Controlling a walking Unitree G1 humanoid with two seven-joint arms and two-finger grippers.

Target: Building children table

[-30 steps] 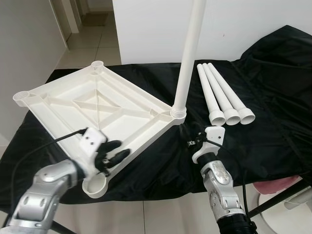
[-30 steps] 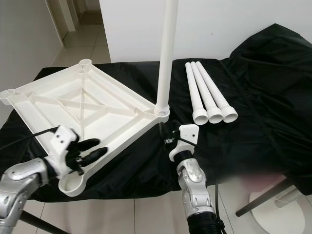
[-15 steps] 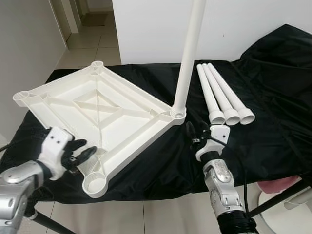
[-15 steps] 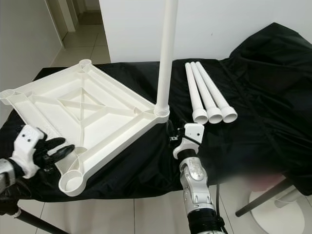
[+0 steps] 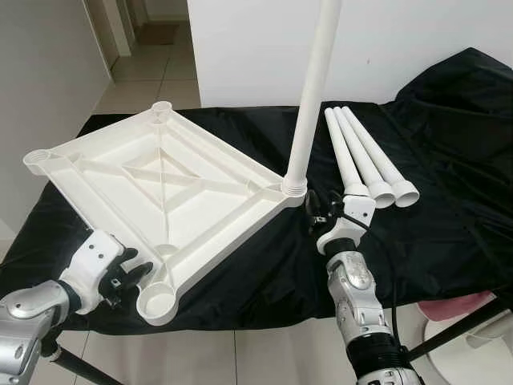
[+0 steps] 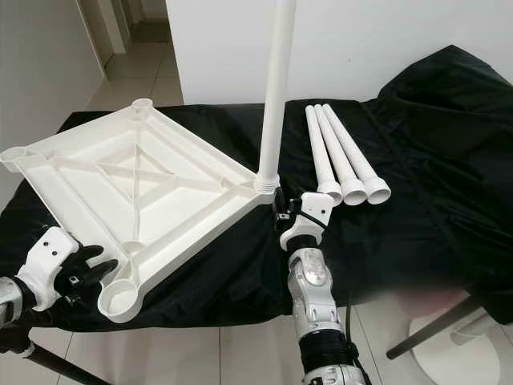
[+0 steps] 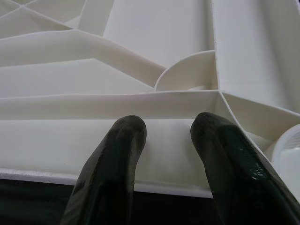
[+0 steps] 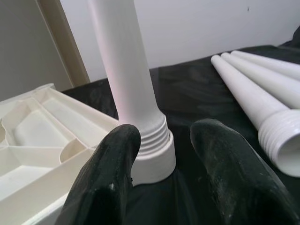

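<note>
1. The left gripper point(image 5: 128, 275) has come down to the table top's near left edge. A second ago it was higher, above the table top beside the near corner socket point(image 5: 157, 305); now it reaches over that left edge, its two fingers point(image 7: 119, 154) parted and holding nothing. In the left wrist view they point at the rim with a gap between them.

2. The right gripper point(image 5: 318, 215) has moved a little farther from the robot, toward the upright leg point(image 5: 313, 88). Its fingers are spread and empty, and the right wrist view shows them framing the leg's threaded collar without touching it.

3. The table top lies upside down on the cloth, left of centre, ribs facing up. It has not shifted across these moments.

4. One leg stands seated in the right corner socket. Three spare legs point(image 5: 365, 156) lie side by side on the cloth just right of it, threaded ends toward the robot.

5. My reading: moving the empty left gripper to the table top's edge suggests the first leg is judged secure, so one of four is done. The right gripper's position suits either a last check of the collar or a reach right for the next leg; I cannot tell which.

6. Three sockets are open: near, far left and far.
</note>
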